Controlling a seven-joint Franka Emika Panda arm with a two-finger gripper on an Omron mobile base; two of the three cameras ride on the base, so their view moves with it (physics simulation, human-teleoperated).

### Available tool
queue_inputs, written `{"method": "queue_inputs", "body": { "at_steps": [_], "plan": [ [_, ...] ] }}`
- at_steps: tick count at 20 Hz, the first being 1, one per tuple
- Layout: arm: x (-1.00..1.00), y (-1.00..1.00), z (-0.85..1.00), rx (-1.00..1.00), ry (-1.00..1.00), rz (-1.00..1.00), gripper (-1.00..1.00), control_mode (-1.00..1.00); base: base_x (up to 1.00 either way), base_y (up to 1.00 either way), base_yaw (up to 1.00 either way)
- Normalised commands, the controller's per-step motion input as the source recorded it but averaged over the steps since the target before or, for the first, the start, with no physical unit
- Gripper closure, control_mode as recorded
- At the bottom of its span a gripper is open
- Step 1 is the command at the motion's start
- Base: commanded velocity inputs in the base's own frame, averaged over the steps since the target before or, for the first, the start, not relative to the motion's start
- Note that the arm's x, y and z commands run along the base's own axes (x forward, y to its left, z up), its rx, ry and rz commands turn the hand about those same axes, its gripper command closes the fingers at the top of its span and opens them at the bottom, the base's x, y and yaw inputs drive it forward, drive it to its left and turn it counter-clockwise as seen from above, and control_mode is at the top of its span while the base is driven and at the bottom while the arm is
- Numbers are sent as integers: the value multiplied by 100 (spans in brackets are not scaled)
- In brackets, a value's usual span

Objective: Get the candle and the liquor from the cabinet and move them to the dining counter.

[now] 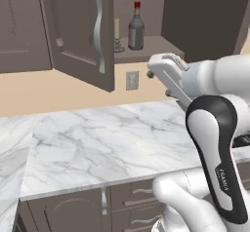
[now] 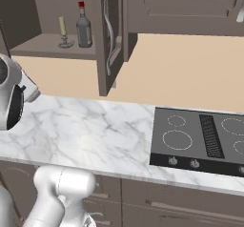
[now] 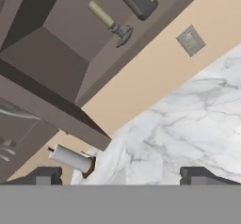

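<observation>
Candle point(image 1: 116, 31) and liquor point(image 1: 136, 27) sit side by side on the shelf of the cabinet point(image 1: 78, 31), doors swung open. Gripper point(image 3: 122, 175) has its 2 fingers spread wide with nothing between them, at about shelf height, over the marble worktop point(image 1: 107, 138).

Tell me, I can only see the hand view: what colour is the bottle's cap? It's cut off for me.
Observer: Red. The liquor has a red cap.
Operator: Is there a cooker anywhere?
Observer: Yes, a black hob sits in the worktop, right of the cabinet.
Operator: What's under the worktop?
Observer: Low dark brown cupboards with short silver handles.
</observation>
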Motion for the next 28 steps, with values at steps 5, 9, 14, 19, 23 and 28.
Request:
{"method": "queue_inputs", "body": {
  "at_steps": [5,9,14,19,23,28],
  "plan": [
    [38,0,3,10,0,0,-100,-100,0,0,0],
    [52,0,2,10,0,0,-100,-100,0,0,0],
    [48,5,0,6,0,0,-100,-100,0,0,0],
    [36,43,0,5,0,0,-100,-100,0,0,0],
    [33,61,0,5,0,0,-100,-100,0,0,0],
    [29,57,0,7,0,6,-100,-100,0,0,0]
  ]
}}
